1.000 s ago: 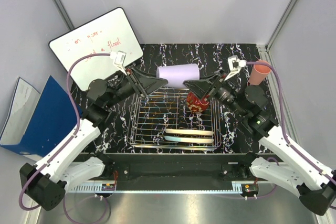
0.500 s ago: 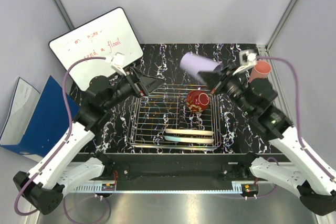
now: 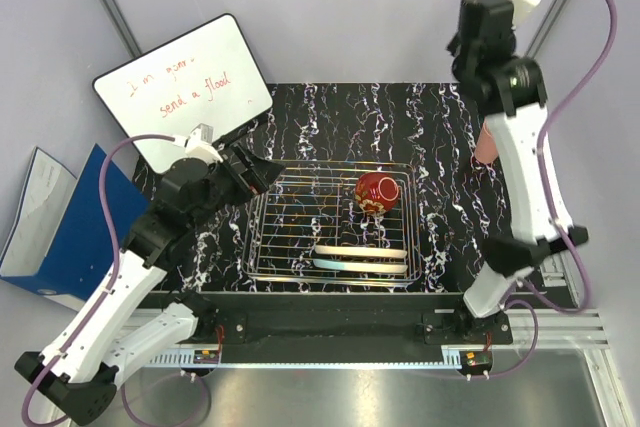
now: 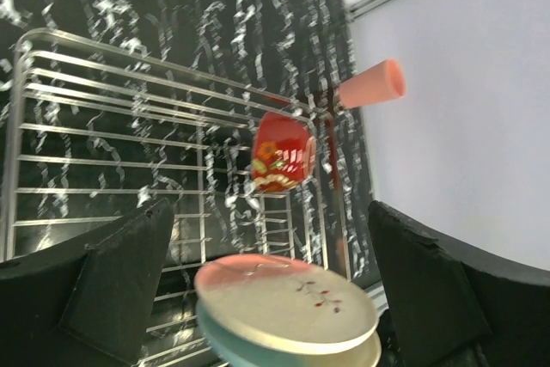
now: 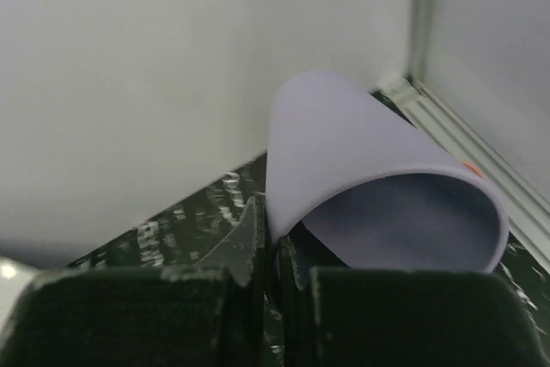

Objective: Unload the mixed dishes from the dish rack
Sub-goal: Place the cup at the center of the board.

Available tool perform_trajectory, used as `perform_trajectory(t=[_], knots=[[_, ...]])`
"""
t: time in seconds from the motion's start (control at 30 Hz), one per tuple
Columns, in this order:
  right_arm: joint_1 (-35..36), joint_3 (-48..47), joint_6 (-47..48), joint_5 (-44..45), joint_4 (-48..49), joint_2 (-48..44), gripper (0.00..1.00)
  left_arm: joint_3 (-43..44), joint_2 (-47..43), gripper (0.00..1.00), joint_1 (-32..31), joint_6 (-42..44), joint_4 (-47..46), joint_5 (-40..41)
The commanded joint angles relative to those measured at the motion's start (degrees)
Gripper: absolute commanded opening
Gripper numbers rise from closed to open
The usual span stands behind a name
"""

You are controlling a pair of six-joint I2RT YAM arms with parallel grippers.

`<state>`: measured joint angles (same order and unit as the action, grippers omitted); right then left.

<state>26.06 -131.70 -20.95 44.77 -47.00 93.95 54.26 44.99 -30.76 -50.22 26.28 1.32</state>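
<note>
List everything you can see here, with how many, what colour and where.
dish rack: 1, silver wire, mid-table
bowl: 1, red patterned, rack's far right
plates: 2, pink/cream and blue/cream, rack's near side
pink cup: 1, salmon, table, right of rack
lavender cup: 1, lavender, held aloft
whiteboard: 1, white, red writing, far left
folder: 1, blue, left of table
table: 1, black marbled
left claw: open, empty, rack's far-left corner
right claw: shut on lavender cup's wall
</note>
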Motion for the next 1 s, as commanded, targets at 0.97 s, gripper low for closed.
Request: perform_trajectory(t=[0.97], knots=[[-32.83,-12.09,-17.72,-24.38,-24.98,25.84,0.00,-2.84,2.20,0.99,0.09,4.42,5.18,-0.44]])
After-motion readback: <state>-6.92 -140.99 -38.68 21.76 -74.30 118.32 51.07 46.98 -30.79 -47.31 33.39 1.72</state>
